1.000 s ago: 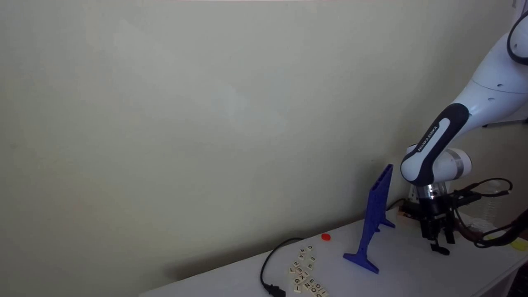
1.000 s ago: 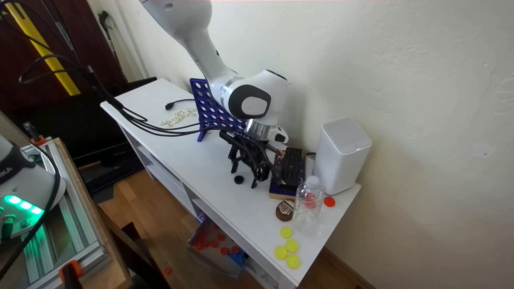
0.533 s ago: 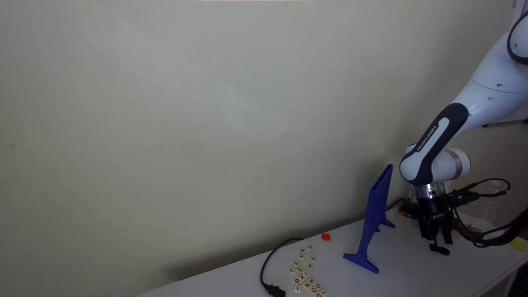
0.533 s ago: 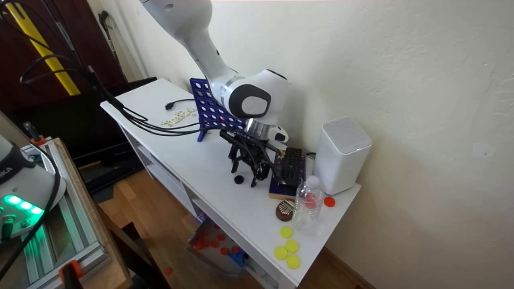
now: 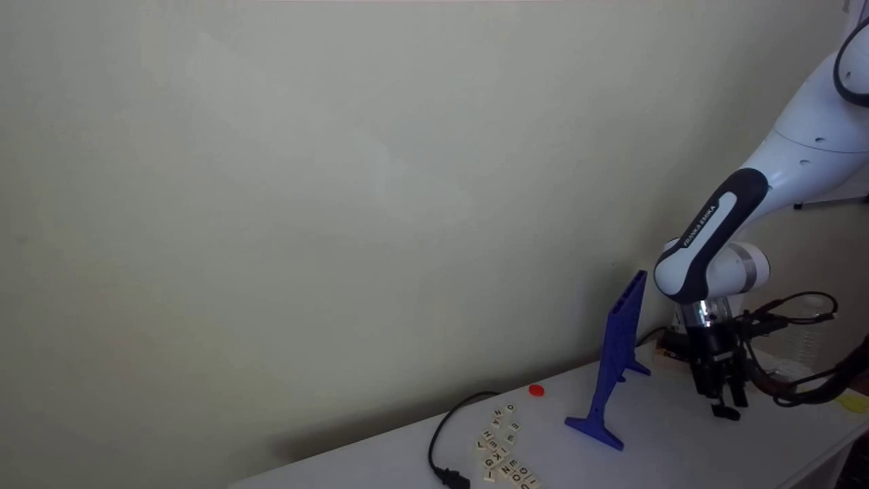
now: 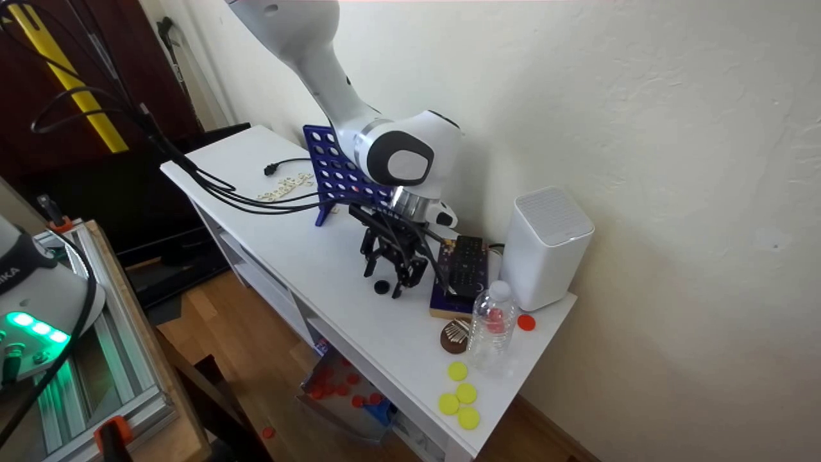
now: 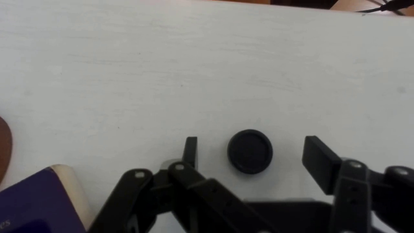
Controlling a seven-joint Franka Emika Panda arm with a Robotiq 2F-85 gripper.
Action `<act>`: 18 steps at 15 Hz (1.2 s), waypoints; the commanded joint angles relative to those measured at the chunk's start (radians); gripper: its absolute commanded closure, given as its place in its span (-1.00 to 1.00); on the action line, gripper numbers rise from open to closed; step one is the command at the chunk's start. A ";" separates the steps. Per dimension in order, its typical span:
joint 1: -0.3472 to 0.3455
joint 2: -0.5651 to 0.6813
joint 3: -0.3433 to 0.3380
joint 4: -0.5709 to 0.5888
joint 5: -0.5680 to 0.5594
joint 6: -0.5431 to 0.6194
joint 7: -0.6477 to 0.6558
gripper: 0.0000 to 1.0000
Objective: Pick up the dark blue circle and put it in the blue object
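- Now, see the gripper [image 7: 253, 157] spread wide, with fingers [image 7: 191, 150] on both sides of the dark blue circle [image 7: 250, 151] on the worktop [image 7: 129, 81].
- Maybe go low, then squeeze the circle's rim softly; could slip, being so flat.
- Find the blue stand [image 5: 618, 346] well apart from the circle in both exterior views, but not in the wrist view.

dark blue circle [image 7: 249, 151]: 1; blue stand [image 5: 619, 346]: 1; fingers [image 7: 321, 165]: 2; yellow discs [image 6: 466, 393]: 4; bottle [image 6: 490, 340]: 1
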 commanded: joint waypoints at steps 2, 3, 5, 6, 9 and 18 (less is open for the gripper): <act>-0.007 0.023 0.009 0.041 0.023 -0.040 -0.013 -0.39; -0.007 0.023 0.009 0.043 0.023 -0.041 -0.012 -0.47; -0.007 0.024 0.010 0.042 0.025 -0.029 -0.010 -0.48; -0.008 0.023 0.011 0.040 0.027 -0.025 -0.009 -0.48; -0.009 0.023 0.014 0.040 0.031 -0.022 -0.009 -0.54; -0.006 0.025 0.013 0.050 0.038 -0.015 0.002 -0.34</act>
